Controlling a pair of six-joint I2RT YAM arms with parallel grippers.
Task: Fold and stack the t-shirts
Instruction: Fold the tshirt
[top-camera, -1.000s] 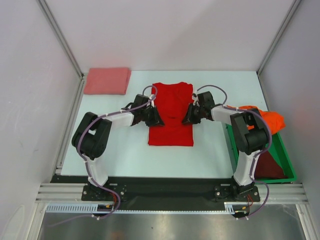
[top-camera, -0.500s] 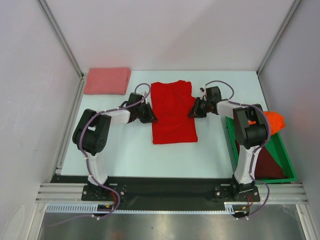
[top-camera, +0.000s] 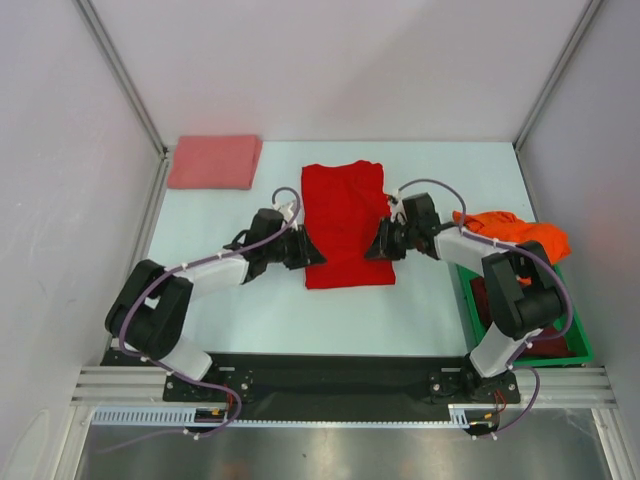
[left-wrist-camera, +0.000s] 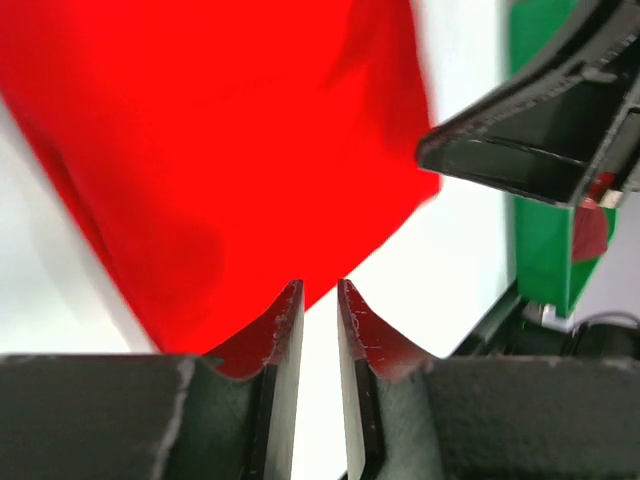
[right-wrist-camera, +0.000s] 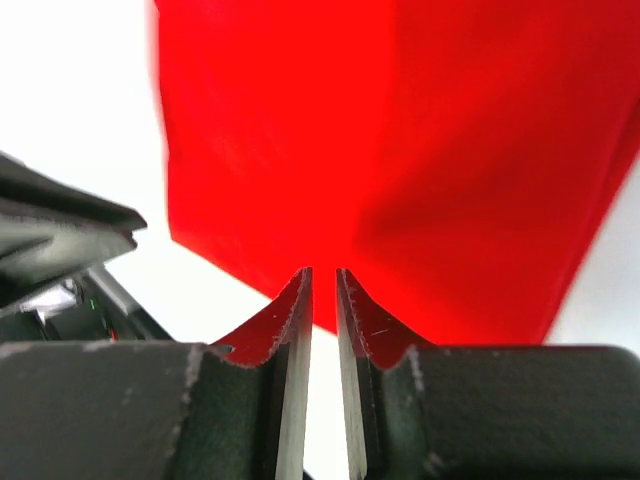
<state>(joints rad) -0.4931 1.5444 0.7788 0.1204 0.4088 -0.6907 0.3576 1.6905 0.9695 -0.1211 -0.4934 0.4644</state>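
Flanking t-shirt (top-camera: 345, 225), left gripper (left-wrist-camera: 318, 292) ajar, right gripper (right-wrist-camera: 323, 277) shut

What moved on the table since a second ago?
Both grippers lifted a little at the sides of the red t-shirt: left gripper, right gripper. The left jaws are slightly apart, the right ones shut, holding nothing. The shirt nudged a bit right. The folded pink t-shirt and green bin stayed put.

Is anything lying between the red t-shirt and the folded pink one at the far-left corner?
No object does: the table between the red t-shirt and the folded pink t-shirt is bare. The left gripper sits at the red shirt's near-left edge, off that line.
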